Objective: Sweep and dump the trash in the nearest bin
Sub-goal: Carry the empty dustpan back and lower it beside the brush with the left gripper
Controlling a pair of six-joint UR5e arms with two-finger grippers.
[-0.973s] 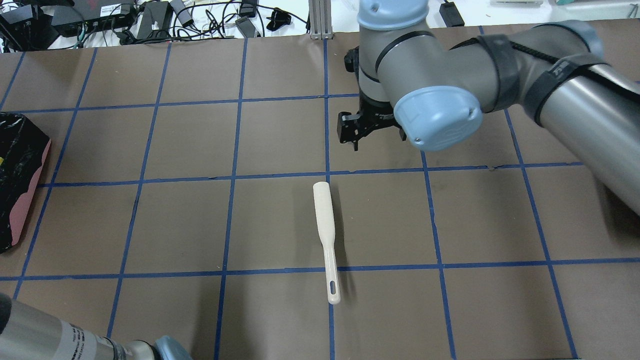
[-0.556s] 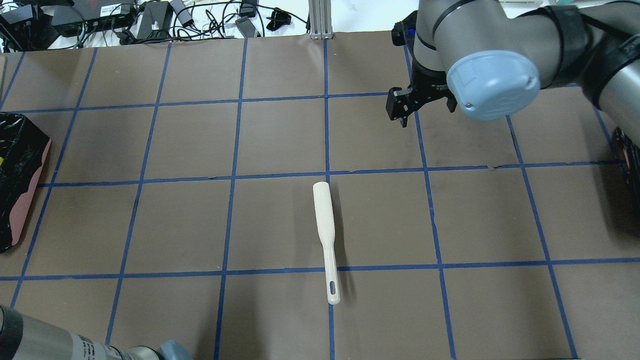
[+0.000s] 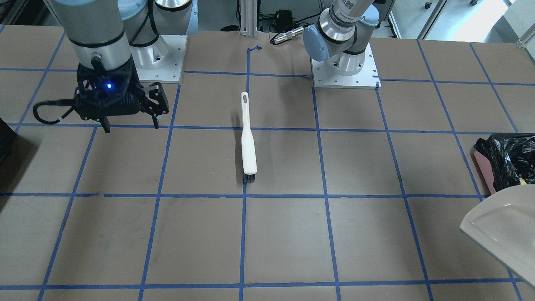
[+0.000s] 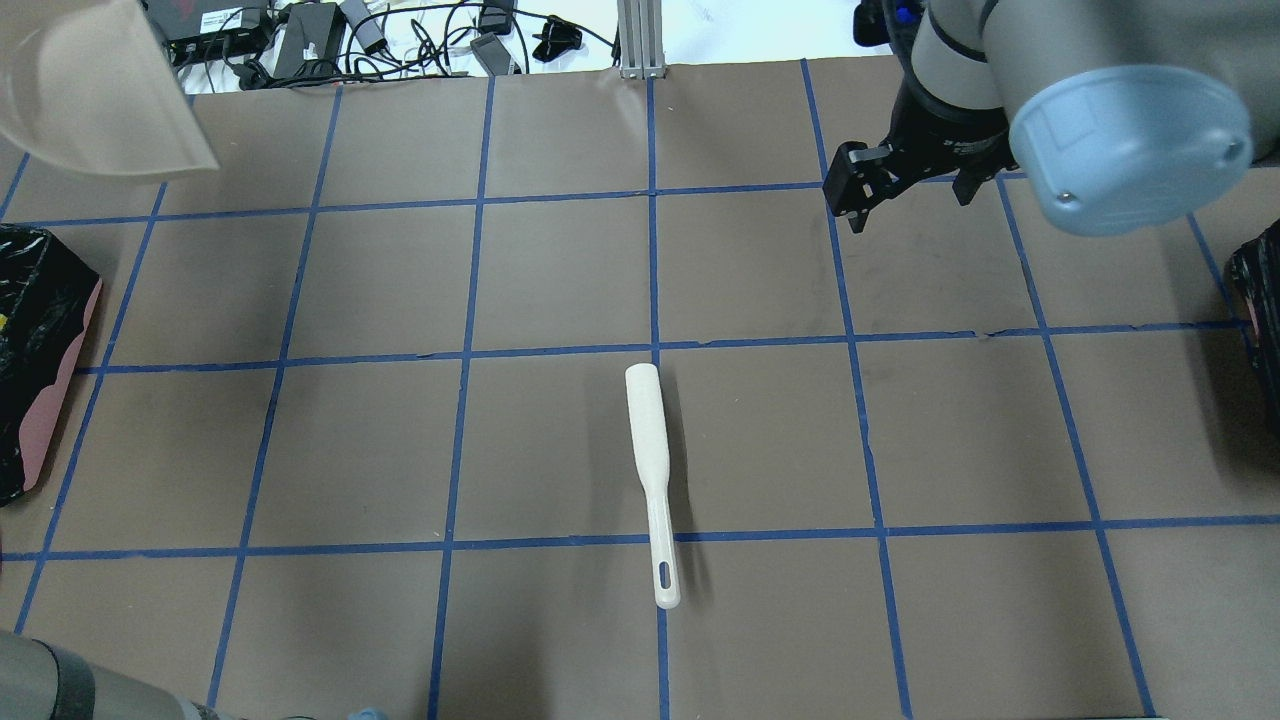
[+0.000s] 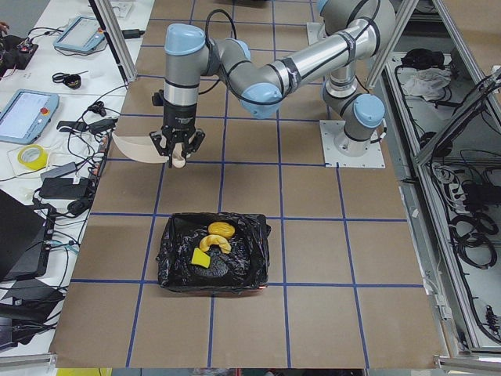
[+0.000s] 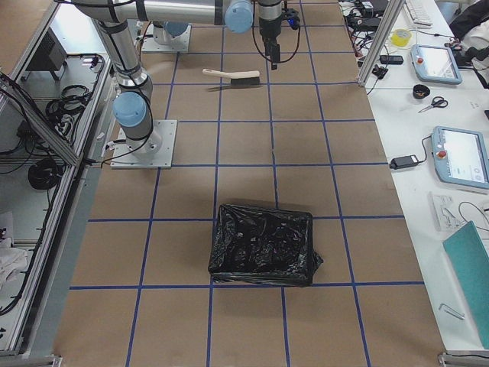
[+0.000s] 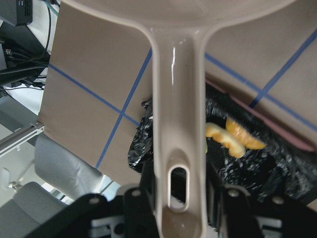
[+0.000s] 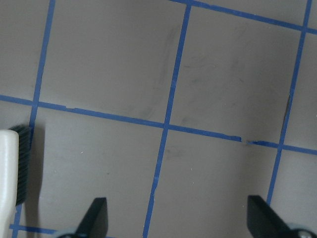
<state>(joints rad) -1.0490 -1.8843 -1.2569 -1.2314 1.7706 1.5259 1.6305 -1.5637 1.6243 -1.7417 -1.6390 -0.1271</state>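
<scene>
Clamping the dustpan [image 7: 174,94] by its handle, the left gripper [image 5: 177,150] hangs near the bin [image 5: 257,262] holding the trash [image 5: 216,238]; right gripper [image 3: 131,125] wide, empty, apart from brush [image 3: 249,147].

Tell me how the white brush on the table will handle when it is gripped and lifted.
The brush looks like a plastic body with dark bristles, so it is probably stiff and light. Its handle is narrow and smooth, so it may pivot in a pincer. It lies flat, so a push should slide it, not roll it.
</scene>
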